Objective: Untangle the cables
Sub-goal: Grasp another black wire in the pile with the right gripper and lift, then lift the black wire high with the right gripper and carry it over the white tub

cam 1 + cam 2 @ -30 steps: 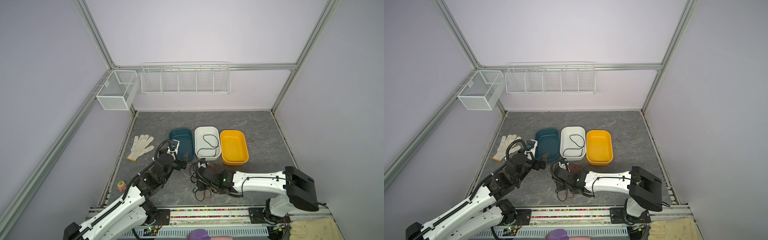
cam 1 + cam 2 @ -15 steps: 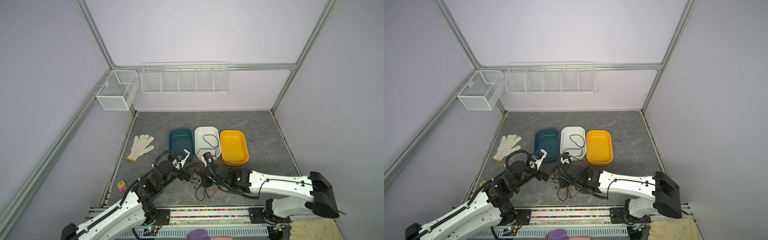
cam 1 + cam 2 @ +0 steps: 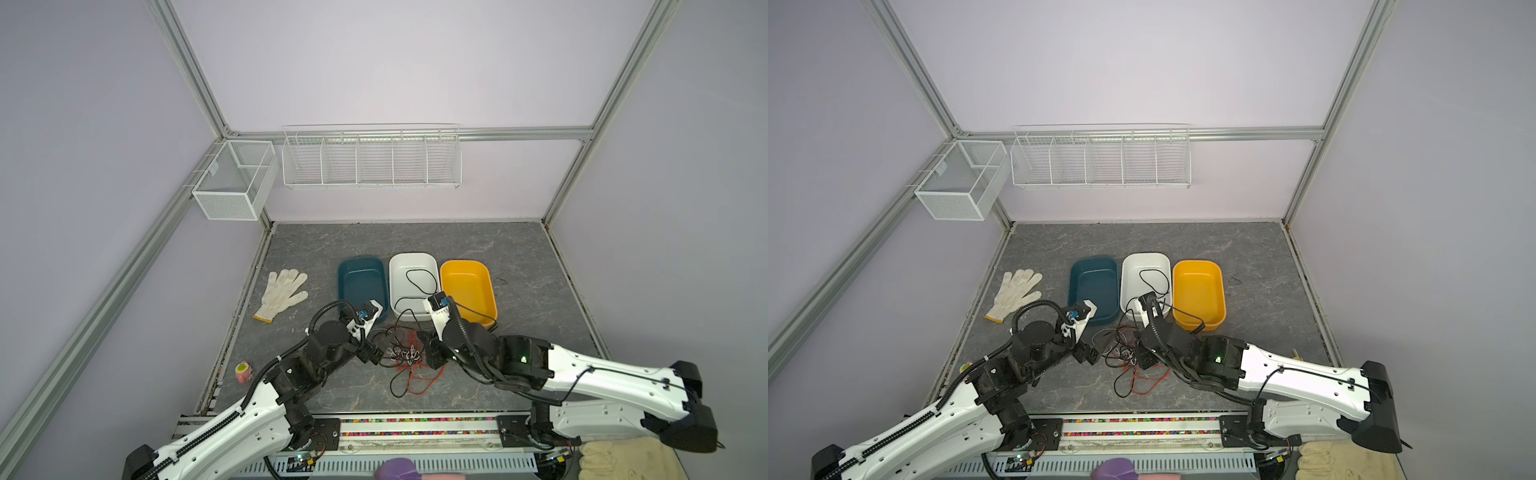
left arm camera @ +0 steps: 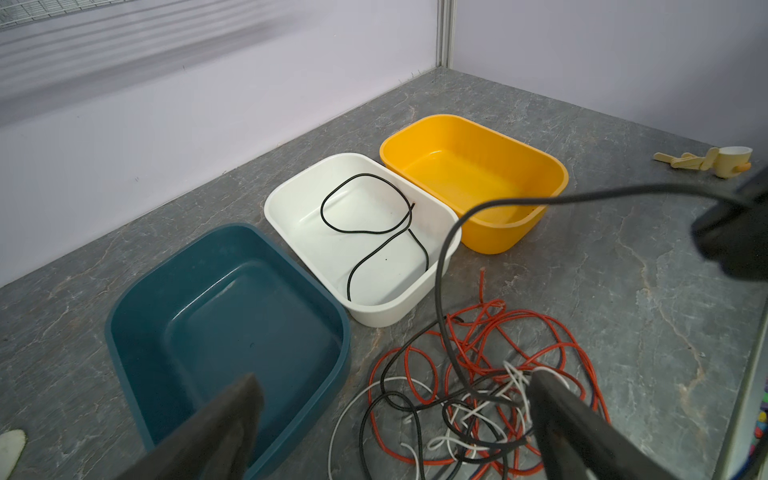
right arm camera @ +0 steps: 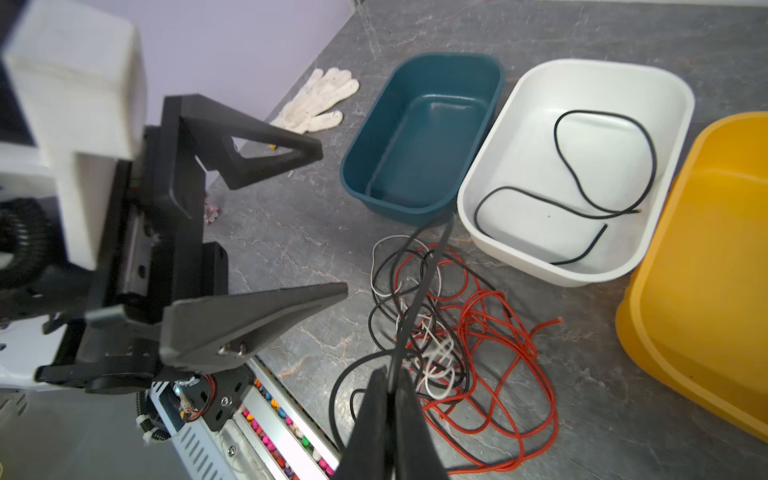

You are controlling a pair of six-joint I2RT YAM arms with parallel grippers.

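- Since a second ago both arms are sitting elsewhere: left fingers (image 3: 372, 353) are now hanging at the 9 o'clock edge of the tangle of thin red, black and white cables (image 3: 409, 361), off the dark teal plastic tub (image 3: 359, 282); right fingers (image 3: 434, 356) are sitting back at its 3 o'clock edge.
- Those left fingers are standing spread wide, gripping nothing.
- Meanwhile the right fingers are pinching shut on a thin black cable (image 5: 420, 297) rising from the heap.
- All of it is lying on the grey marbled bench (image 3: 536, 291), at 6 o'clock of the white plastic tub (image 3: 412, 257), which is holding one loose black cable (image 4: 365, 174).
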